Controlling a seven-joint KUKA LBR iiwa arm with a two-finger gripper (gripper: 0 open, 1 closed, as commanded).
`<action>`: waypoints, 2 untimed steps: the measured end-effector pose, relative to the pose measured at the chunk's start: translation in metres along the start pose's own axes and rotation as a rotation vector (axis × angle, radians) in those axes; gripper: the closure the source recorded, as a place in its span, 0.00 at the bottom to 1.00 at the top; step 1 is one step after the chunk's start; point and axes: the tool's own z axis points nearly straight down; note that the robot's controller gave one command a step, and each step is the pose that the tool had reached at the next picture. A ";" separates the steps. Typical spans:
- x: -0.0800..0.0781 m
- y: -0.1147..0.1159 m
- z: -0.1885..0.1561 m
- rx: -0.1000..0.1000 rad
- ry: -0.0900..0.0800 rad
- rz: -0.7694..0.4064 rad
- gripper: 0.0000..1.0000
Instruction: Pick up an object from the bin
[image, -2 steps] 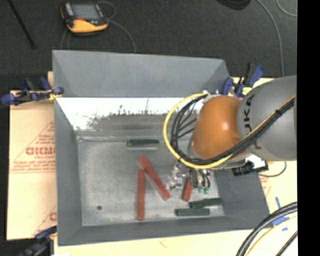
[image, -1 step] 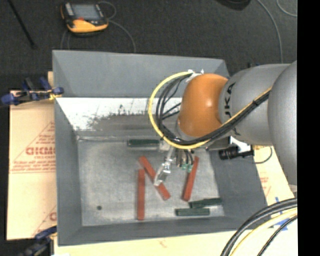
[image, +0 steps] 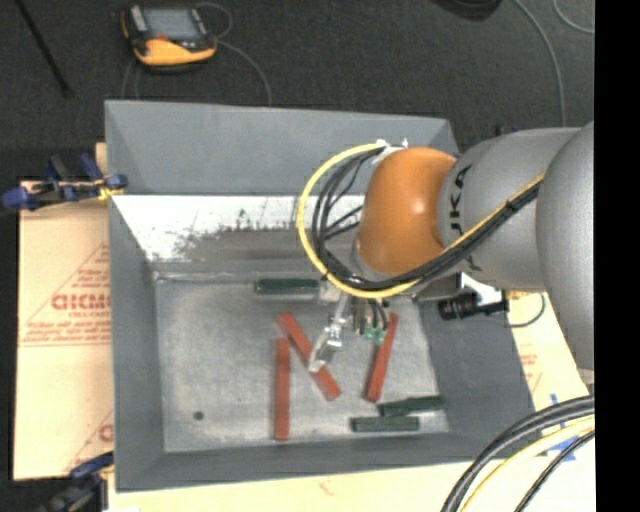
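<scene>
My gripper (image: 350, 337) hangs low over the middle of the bin, under the arm's orange cover. It looks open, and nothing shows between its fingers. The left fingertip (image: 327, 347) is just above a red stick (image: 307, 353) that lies slanted across the bin floor. The other finger is close to the upper end of a second red stick (image: 379, 362), which lies to the right. A third red stick (image: 282, 392) lies lengthwise to the left, touching the slanted one.
A dark green stick (image: 288, 287) lies by the back wall. Two more dark green sticks (image: 411, 406) (image: 385, 424) lie at the front right. The arm and its cables cover the bin's back right part. The floor at the left is bare.
</scene>
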 end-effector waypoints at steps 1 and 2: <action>-0.027 -0.003 0.070 -0.008 -0.001 -0.066 1.00; -0.027 -0.003 0.070 -0.008 -0.002 -0.067 1.00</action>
